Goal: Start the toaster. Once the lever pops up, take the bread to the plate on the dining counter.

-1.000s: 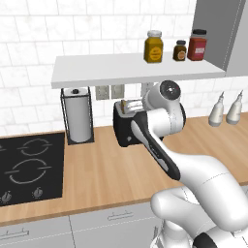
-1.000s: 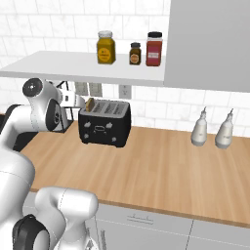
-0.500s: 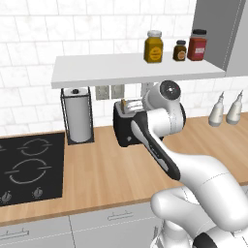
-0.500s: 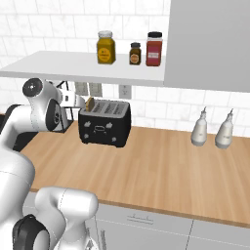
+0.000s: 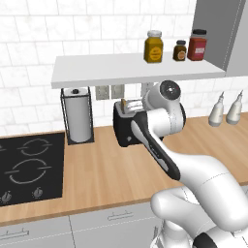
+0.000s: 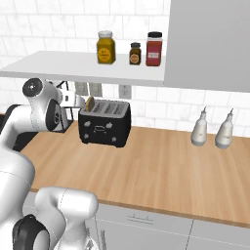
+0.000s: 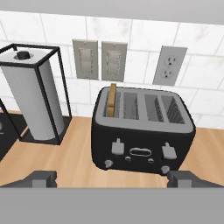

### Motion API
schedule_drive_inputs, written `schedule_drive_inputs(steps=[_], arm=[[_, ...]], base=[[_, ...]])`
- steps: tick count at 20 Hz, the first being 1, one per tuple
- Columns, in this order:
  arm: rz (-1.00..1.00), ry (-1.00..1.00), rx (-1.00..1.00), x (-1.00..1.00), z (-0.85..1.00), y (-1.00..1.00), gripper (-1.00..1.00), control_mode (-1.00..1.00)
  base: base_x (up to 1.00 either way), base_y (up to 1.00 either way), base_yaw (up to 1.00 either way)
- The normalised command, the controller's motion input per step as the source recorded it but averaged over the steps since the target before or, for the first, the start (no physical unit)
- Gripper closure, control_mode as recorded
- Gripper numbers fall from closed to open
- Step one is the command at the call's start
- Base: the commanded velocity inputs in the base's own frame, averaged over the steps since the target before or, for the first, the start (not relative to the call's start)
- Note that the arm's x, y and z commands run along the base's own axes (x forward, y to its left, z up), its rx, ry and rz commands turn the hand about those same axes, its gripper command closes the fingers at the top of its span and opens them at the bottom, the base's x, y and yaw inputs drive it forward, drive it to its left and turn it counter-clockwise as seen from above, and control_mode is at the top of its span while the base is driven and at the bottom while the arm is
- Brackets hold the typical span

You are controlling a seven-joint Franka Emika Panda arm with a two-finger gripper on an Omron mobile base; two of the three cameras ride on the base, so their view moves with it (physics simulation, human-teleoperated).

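Gripper [image 7: 112, 179] fingers spread wide, grasping nothing, at frame bottom w/ toaster [image 7: 142, 131] centre. Bread [image 7: 112, 100] stands in leftmost slot, 1 of 4. Paper towel roll [image 7: 31, 100] at left.

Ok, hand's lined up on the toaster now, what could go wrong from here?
1. The toaster has two front levers; the bread sits in the leftmost slot, so pressing the right lever instead of the left lever would likely toast nothing.
2. The open hand could shove the toaster back rather than push the lever down.
3. The paper towel holder stands close by; a wide swing could clip it.
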Motion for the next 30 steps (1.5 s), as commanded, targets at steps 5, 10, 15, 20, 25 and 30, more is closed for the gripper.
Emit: schedule_drive_inputs(steps=[5,10,15,20,25,30], arm=[[0.0,0.0,0.0,0.0,0.0,0.0,-1.0,-1.0],[0.0,0.0,0.0,0.0,0.0,0.0,-1.0,-1.0],[0.0,0.0,0.0,0.0,0.0,0.0,-1.0,-1.0],[0.0,0.0,0.0,0.0,0.0,0.0,-1.0,-1.0],[0.0,0.0,0.0,0.0,0.0,0.0,-1.0,-1.0],[-0.02,0.02,0.0,0.0,-0.13,0.0,-1.0,-1.0]], base=[[0.0,0.0,0.0],[0.0,0.0,0.0],[0.0,0.0,0.0],[0.0,0.0,0.0],[0.0,0.0,0.0],[0.0,0.0,0.0]])
